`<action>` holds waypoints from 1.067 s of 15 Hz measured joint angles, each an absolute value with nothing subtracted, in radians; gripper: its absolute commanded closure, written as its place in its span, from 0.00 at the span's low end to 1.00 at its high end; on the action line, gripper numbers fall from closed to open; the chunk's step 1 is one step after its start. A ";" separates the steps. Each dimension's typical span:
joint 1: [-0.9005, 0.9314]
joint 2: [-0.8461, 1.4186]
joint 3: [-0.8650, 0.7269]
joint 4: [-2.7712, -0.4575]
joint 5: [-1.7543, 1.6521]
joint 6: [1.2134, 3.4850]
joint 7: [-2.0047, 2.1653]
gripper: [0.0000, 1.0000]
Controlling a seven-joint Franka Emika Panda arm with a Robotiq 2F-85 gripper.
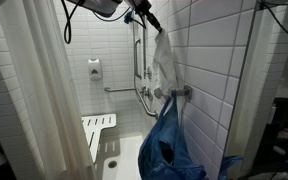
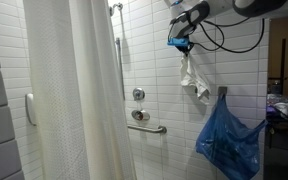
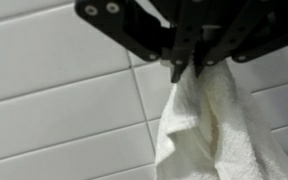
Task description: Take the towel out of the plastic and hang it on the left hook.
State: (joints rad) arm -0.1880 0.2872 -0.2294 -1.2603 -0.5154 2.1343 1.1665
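A white towel (image 1: 165,62) hangs from my gripper (image 1: 152,24) against the white tiled wall, mostly above the blue plastic bag (image 1: 169,145). In an exterior view the gripper (image 2: 185,44) holds the towel (image 2: 193,76) up and to the left of the blue bag (image 2: 227,140), which hangs from a wall hook (image 2: 222,93). In the wrist view the black fingers (image 3: 190,70) are shut on the top of the towel (image 3: 219,130), which drapes downward. The hook in an exterior view (image 1: 184,92) sits beside the towel's lower end.
A white shower curtain (image 2: 94,90) hangs beside the stall. Grab bars (image 1: 139,60) and a shower valve (image 2: 138,95) are on the tiled wall. A folding shower seat (image 1: 97,128) is on the far wall. Clutter stands at the edge (image 2: 284,110).
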 measured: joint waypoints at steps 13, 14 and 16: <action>-0.185 0.283 -0.221 -1.258 -0.507 2.149 1.108 0.02; -0.184 0.276 -0.213 -1.264 -0.507 2.166 1.087 0.00; -0.184 0.257 -0.200 -1.284 -0.505 2.194 1.044 0.06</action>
State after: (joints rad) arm -0.1836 0.2568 -0.1996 -1.2841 -0.5055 2.1936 1.0443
